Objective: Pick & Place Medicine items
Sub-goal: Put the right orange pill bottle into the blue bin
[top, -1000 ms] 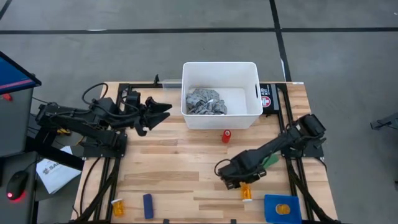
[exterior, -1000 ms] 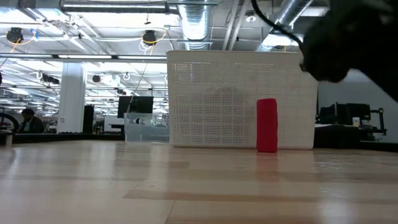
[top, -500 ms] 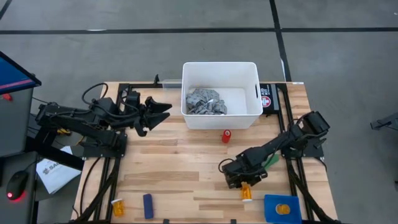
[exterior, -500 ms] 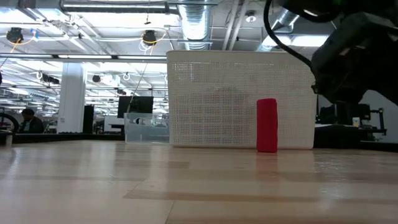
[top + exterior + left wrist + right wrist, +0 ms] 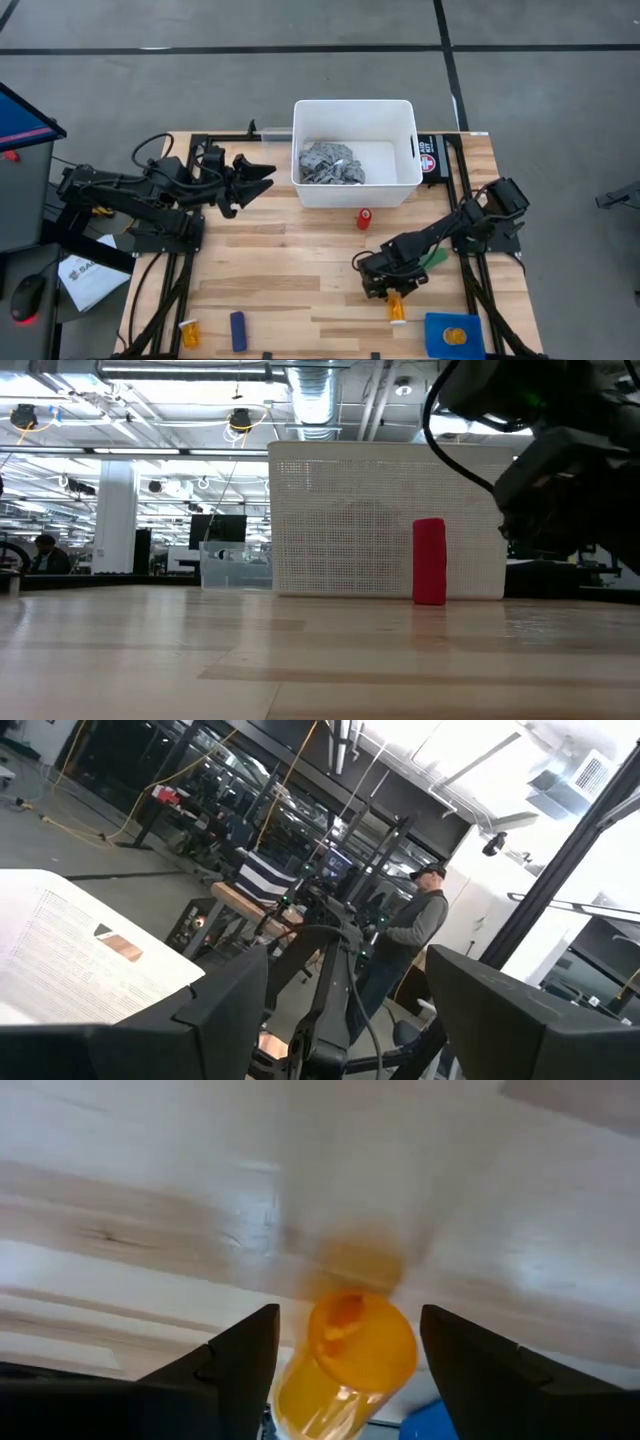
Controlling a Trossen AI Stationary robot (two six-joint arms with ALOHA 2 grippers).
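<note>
Pill bottle (image 5: 345, 1355) lies on the wooden table (image 5: 280, 270), between the right gripper's (image 5: 392, 296) spread fingers. A red cylinder (image 5: 364, 218) stands before the white bin (image 5: 355, 115) holding a rag (image 5: 330, 163). Left gripper (image 5: 262, 177) waits open, beside the bin.

Glossy translucent plastic pill bottle (image 5: 345, 1355) on shiny wood table (image 5: 290, 260)

The right gripper (image 5: 385, 290) has come down over the orange pill bottle (image 5: 397, 309) near the blue square object (image 5: 454, 335), and now hangs right over the bottle's end, fingers spread to either side of it. In the low view the arm's dark bulk has dropped lower, right of the red cylinder (image 5: 429, 561).
</note>
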